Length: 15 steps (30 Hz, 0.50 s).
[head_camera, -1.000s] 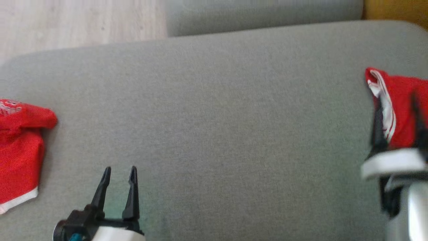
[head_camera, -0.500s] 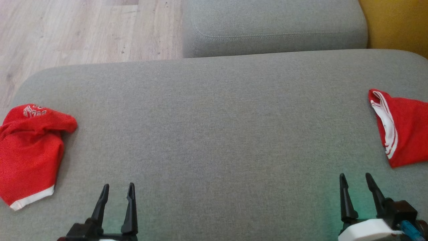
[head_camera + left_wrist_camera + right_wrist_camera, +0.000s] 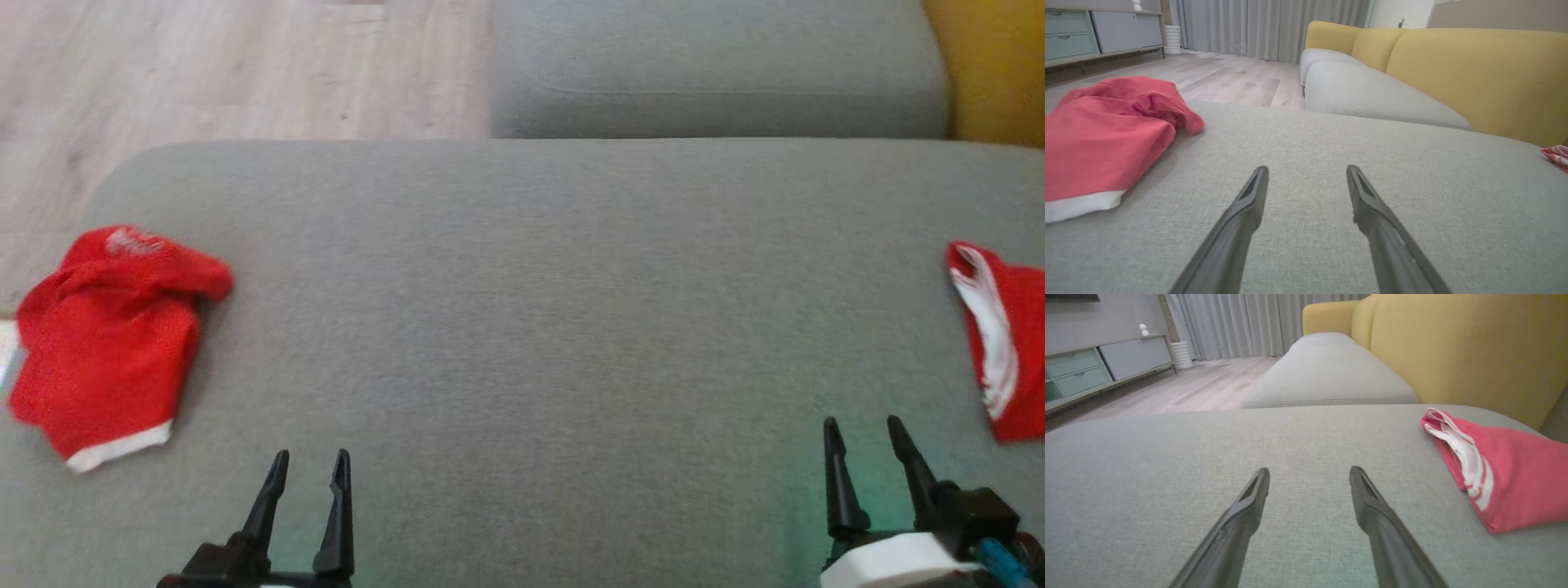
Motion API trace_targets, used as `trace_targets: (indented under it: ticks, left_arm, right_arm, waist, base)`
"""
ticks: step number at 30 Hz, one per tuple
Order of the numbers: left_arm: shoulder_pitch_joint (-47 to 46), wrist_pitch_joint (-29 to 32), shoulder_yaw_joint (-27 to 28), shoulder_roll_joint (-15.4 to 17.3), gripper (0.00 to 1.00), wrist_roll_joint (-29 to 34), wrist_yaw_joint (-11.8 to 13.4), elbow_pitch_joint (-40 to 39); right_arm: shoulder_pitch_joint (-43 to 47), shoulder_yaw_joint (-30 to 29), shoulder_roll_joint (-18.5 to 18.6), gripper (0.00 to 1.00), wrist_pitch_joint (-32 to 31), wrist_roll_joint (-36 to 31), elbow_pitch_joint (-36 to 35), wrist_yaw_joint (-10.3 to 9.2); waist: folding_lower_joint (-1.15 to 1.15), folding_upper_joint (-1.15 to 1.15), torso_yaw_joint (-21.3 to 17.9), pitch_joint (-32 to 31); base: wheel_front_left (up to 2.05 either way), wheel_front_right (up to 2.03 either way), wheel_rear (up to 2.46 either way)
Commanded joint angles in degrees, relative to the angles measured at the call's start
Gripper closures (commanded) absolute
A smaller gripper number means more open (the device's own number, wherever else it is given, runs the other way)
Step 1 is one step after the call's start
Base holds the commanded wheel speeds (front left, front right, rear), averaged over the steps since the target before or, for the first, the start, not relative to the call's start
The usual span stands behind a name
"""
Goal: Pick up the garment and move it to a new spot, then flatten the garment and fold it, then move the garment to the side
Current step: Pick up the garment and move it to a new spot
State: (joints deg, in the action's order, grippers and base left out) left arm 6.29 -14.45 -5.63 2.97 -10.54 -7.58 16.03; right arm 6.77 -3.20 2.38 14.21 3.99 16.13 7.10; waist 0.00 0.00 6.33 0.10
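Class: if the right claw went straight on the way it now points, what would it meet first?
Its way looks free: the right claw points across the grey fabric sofa cushion; the red cloth garment with white stripes lies right of that line. Depth is unclear.

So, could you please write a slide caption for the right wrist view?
Open right gripper over the grey cushion, with a red garment lying nearby.

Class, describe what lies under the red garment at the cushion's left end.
The red garment rests on the grey cushion; anything tucked beneath its folds is covered.
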Motion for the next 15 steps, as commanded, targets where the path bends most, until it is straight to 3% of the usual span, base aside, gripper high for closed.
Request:
trace_targets:
  ticks: [1, 10, 15]
  left_arm:
    - [-2.11, -0.55, 1.33, -0.09, 0.00, -0.02, 0.15, -1.34]
    - [0.39, -0.55, 2.29, -0.09, 0.00, -0.11, 0.21, -1.04]
    - [2.23, -0.55, 3.93, -0.09, 0.00, -0.44, 0.31, -1.77]
  right_arm:
    - [-0.57, 1.65, 0.50, 0.00, 0.78, 0.29, -1.99, 0.39]
    - [-1.10, 7.77, 0.50, 0.00, 0.78, 2.80, -1.65, 0.39]
    - [-1.40, 9.18, 0.50, 0.00, 0.78, 3.14, -1.46, 0.39]
  waist:
    - [0.00, 0.00, 2.98, -0.45]
    - [0.00, 0.00, 15.97, -2.38]
    - [0.00, 0.00, 18.75, -2.42]
  base:
    - [0.00, 0.00, 0.00]
    - [0.00, 0.00, 0.00]
    - [0.00, 0.00, 0.00]
